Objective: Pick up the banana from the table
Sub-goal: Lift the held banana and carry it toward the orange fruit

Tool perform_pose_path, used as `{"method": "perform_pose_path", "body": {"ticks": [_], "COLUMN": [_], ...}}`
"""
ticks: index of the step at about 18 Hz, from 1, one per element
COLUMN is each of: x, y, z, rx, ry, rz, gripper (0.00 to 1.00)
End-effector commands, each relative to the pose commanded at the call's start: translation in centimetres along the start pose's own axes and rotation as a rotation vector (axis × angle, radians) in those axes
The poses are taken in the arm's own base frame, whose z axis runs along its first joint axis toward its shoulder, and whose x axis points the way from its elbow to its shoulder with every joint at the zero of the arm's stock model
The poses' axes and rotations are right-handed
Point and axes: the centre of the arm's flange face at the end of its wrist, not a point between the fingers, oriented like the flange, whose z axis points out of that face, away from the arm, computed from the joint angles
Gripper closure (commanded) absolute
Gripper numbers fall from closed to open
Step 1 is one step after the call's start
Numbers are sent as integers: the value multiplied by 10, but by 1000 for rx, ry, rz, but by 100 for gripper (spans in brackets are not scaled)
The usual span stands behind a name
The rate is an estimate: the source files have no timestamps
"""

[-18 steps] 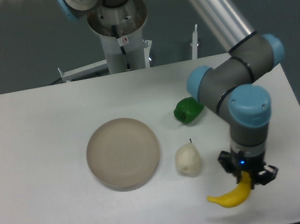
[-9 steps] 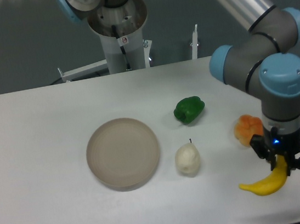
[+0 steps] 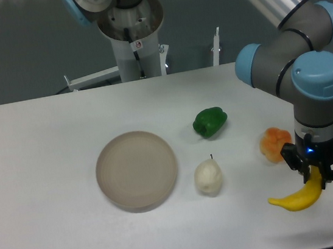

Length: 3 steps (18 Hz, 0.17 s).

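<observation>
Here we find the banana (image 3: 297, 198) near the right front part of the table (image 3: 38, 178), bright yellow and curved, its thick end caught between the black fingers of the gripper (image 3: 316, 177), which are closed narrowly upon it from above. Its tapered tip points left and slightly down, and we cannot tell for certain whether the underside touches the white surface or hangs just above it; a faint shadow lies beneath. The gripper hangs straight down from the arm (image 3: 308, 81), grey with blue caps at the joints, and a small blue light shows at the wrist above the fingers. Just beside the gripper, to its left and a little farther back, we see the orange lumpy fruit (image 3: 273, 143), partly hidden by the wrist. Further left stands the pale cream pear (image 3: 208, 177) with its dark stem upright, well apart from the banana. Behind the pear lies a green pepper (image 3: 210, 121). Left of the pear, close but not touching, sits the round beige-grey plate (image 3: 136, 170). At the back edge of the table rises the arm's white base column (image 3: 136, 42).
</observation>
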Motion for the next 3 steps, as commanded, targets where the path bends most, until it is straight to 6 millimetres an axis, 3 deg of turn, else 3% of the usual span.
{"method": "perform_pose_path", "body": {"ticks": [3], "x": [1], "y": [-1], "z": [1], "rx": [0], "ry": [2], "rz": [0], "gripper": [67]}}
